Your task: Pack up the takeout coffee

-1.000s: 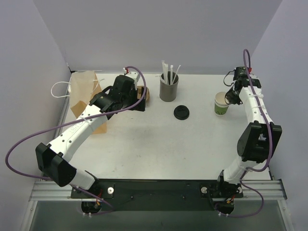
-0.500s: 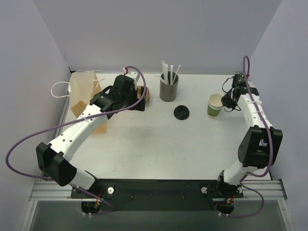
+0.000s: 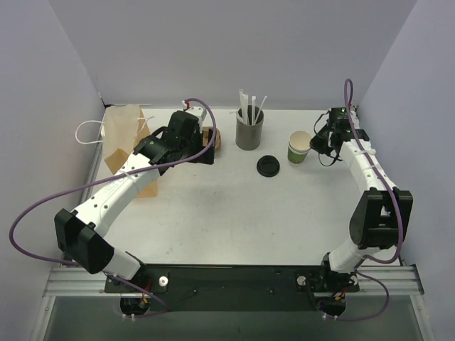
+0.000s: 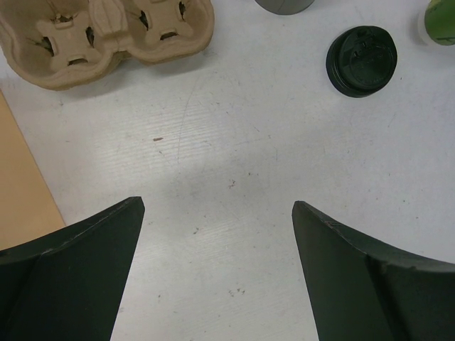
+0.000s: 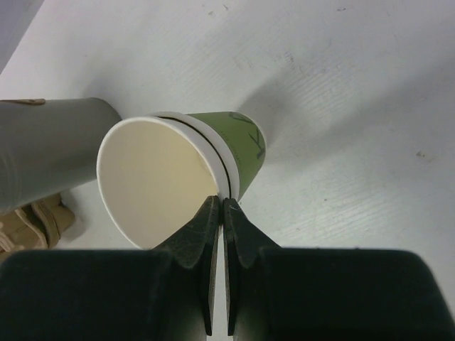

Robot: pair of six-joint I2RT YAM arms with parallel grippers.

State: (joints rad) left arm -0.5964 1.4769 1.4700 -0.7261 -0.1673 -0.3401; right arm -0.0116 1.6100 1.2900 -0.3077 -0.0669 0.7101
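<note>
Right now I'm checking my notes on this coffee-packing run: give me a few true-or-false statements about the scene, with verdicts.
The right end effector is shut on the rim of the green cup. True.
The black lid sits on the cup. False: it lies on the table, apart from it.
The left end effector is open, holding nothing. True.
The straw holder is empty. False: straws stand in it.

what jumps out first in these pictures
The right hand pinches the rim of a lidless green paper cup toward the table's far right, cream inside showing. A black lid lies loose mid-table by the grey straw holder, and the left hand hangs wide open near the cardboard cup carrier.
</note>
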